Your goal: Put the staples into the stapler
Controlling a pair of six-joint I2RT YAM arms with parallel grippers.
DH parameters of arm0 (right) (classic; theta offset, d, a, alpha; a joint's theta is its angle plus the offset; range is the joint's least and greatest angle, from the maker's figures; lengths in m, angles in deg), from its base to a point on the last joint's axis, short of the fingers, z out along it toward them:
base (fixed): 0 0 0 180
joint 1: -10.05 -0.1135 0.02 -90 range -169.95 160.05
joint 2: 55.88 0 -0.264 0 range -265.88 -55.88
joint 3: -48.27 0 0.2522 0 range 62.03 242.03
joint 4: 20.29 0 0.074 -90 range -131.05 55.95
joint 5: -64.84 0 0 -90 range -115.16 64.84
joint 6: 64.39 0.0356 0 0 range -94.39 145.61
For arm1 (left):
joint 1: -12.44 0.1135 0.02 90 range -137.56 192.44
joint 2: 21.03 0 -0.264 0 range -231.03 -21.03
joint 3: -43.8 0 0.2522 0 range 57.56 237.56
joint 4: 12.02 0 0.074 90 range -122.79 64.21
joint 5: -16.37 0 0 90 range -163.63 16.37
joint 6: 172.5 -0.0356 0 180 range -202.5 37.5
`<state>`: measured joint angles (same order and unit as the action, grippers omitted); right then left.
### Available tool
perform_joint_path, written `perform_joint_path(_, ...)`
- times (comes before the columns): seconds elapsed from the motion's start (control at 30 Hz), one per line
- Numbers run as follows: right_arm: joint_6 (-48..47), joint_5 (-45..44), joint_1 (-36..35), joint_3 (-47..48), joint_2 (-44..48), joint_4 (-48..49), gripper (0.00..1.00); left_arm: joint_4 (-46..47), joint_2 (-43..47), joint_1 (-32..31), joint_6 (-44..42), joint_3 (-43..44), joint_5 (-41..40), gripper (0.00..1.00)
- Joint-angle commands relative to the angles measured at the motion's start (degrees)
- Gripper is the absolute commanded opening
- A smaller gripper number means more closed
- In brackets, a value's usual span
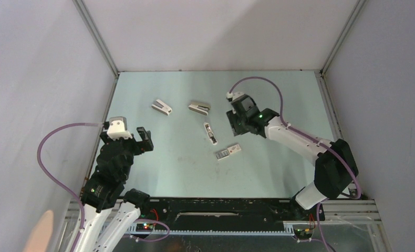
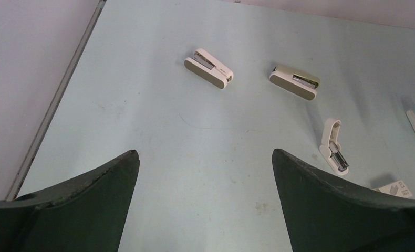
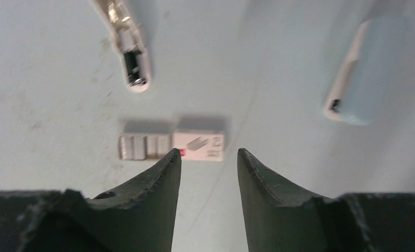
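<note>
Your right end effector (image 3: 208, 154) hovers empty, fingers partly apart, aimed at the staples (image 3: 172, 145), whose tray is slid out on the counter (image 3: 48, 105). Just beyond, the stapler (image 3: 131, 58) lies open, seemingly for loading. Your left end effector (image 2: 205, 155) hangs wide apart, aside.

I'm looking down on a pale mint-green tabletop (image 1: 168, 168). Just past my right gripper (image 3: 209, 153) lies the small white staple box (image 3: 171, 145), grey tray slid out. Beyond it, left, is the slim white mini stapler (image 3: 129, 47), and to the right a pale blue oblong piece (image 3: 360, 68). Well ahead of my left gripper (image 2: 204, 153) lie a stubby white wedge stapler (image 2: 209, 68) and a beige wedge stapler (image 2: 294, 82).
</note>
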<state>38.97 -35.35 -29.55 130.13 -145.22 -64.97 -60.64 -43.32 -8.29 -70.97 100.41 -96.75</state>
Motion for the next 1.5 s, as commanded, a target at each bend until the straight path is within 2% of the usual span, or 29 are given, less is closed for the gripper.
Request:
perform_joint_path(0.0, 5.3, -0.6, -4.7, -1.6, -0.5, 3.4, 0.45, 1.6, -0.3, 0.7, -0.4, -0.3, 1.2, 1.00)
perform_joint_path(0.37, 8.5, 0.6, -11.2, -1.8, -9.2, 7.0, 0.39, 1.7, -0.3, 1.0, -0.4, -0.3, 1.5, 1.00)
perform_joint_path(0.97, 9.4, 2.0, -13.2, -1.8, -16.3, 8.2, 0.30, 1.7, -0.7, 1.2, -0.4, -0.3, 1.8, 1.00)
perform_joint_path(1.23, 9.0, -0.3, -13.7, -1.8, -16.5, 6.7, 0.23, 1.7, -0.7, 1.4, -0.4, -0.3, 1.6, 1.00)
perform_joint_path(1.47, 8.8, -2.5, -12.7, -3.2, -14.6, 6.0, 0.22, 1.6, -0.8, 1.4, -0.4, -0.3, 1.7, 1.00)
